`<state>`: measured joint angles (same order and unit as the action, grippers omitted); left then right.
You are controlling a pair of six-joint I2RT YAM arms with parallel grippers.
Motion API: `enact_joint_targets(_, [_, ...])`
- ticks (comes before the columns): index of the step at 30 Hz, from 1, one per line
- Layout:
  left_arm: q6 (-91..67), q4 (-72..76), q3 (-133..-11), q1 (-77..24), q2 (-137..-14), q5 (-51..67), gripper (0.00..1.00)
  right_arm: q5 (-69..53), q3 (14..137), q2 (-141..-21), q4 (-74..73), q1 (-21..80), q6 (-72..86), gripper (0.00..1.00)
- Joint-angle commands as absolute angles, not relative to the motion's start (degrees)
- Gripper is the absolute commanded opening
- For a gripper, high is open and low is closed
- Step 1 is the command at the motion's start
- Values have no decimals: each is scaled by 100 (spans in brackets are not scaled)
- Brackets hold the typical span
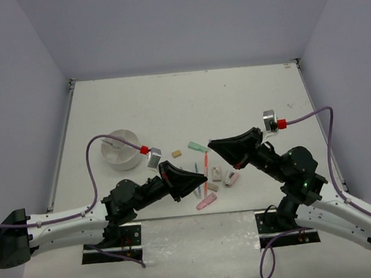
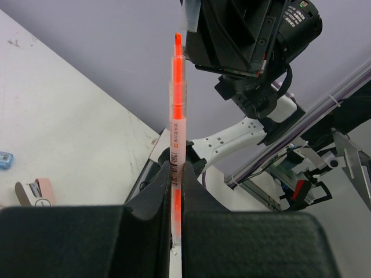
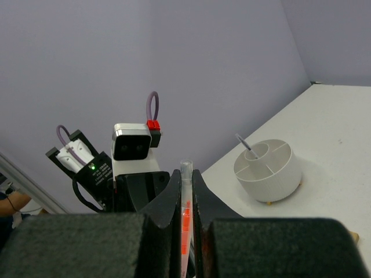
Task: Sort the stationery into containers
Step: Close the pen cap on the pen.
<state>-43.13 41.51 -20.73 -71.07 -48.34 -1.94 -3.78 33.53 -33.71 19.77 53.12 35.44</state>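
The left pincer is clamped on an uncapped orange pen, the right one on its clear cap, over the near middle of the bench. The left pincer has its fingers pressed tight on the barcoded lower part of the barrel, and the pen runs straight out from them toward the right pincer. In the right wrist view, that pincer's fingers are closed on the pen's removed clear cap. Around the pen, the other stationery lies scattered on the bench: a green marker, a tan eraser, a pink marker and a few pieces too small to tell apart. The round white holder stands well apart to the left, beyond the left arm, with a thin grey stick leaning in its middle compartment.
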Motion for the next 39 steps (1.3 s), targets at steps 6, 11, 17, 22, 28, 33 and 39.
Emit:
enact_joint_targets(6, [-4386, 4245, -2021, -7128, -4764, -237, 0, -448, 3490, -3472, 2232, 5317, 3463, 0])
enact_joint_targets(11, [-4377, 4236, -2039, -7128, -4790, -220, 0, -466, 3481, -3524, 2293, 5317, 3472, 0])
enact_joint_targets(17, [-4385, 4236, -2030, -7128, -4806, -237, 0, -475, 3473, -3482, 2260, 5317, 3488, 0])
enact_joint_targets(22, [-4378, 4239, -2030, -7129, -4801, -277, 0, -497, 3463, -3470, 2210, 5317, 3480, 0])
enact_joint_targets(28, [-4333, 4197, -2083, -7128, -4764, -290, 0, -576, 3441, -3551, 2193, 5317, 3507, 0])
enact_joint_targets(33, [-4299, 4181, -2121, -7128, -4746, -328, 0, -620, 3414, -3586, 2180, 5317, 3562, 0])
enact_joint_targets(39, [-4173, 4104, -2191, -7128, -4719, -423, 0, -695, 3383, -3586, 2100, 5317, 3649, 0])
